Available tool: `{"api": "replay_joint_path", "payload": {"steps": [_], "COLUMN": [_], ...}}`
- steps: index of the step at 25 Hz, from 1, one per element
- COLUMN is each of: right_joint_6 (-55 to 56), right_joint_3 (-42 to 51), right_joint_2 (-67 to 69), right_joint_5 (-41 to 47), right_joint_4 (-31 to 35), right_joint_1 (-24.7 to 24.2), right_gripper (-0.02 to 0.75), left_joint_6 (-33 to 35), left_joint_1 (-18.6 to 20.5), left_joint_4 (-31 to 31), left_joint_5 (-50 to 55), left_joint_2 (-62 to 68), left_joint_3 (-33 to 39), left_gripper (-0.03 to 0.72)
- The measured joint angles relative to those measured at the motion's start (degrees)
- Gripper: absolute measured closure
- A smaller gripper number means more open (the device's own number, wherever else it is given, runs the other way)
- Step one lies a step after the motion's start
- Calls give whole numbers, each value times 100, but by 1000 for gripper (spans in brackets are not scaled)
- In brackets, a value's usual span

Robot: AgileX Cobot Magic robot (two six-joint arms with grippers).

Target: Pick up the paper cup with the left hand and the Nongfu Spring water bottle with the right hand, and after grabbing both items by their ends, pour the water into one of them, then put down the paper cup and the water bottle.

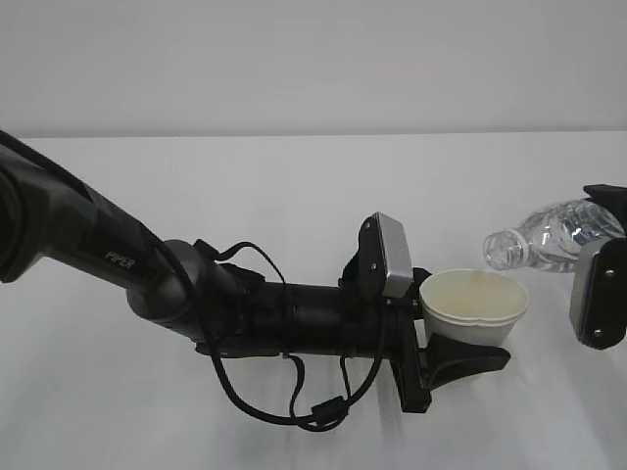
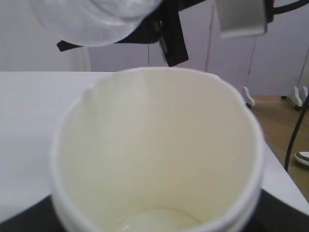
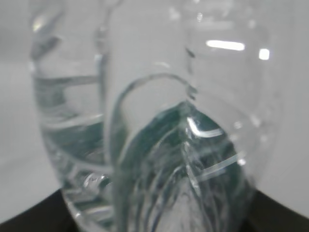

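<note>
You had the left tool (image 1: 460,357) clamped on the paper cup (image 1: 474,305), which sat upright between its fingers above the white desk (image 1: 294,196). The right tool (image 1: 609,257) gripped the Nongfu Spring water bottle (image 1: 549,237) by its base, neck tipped toward the cup, mouth just short of the rim. You needed to bring that mouth over the rim, then tilt slowly. The cup's thin wall looked soft, its inside cream and matte; the bottle was clear, ribbed, glossy plastic.

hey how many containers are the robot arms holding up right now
2: a paper cup in the left tool near centre, and a tilted, uncapped water bottle in the right tool at the right edge.
</note>
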Motion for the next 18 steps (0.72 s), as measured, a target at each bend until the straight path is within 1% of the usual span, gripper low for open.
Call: {"api": "replay_joint_path", "payload": {"steps": [18], "right_joint_6": [-237], "right_joint_3": [-24], "right_joint_2": [0], "right_joint_5": [-58], "right_joint_4": [0], "right_joint_1": [0], "right_gripper": [330], "left_joint_6": [0], "left_joint_1": [0], "left_joint_4": [-64], "left_joint_5": [0], "left_joint_2": [0], "left_joint_3": [0], "left_gripper": [249]}}
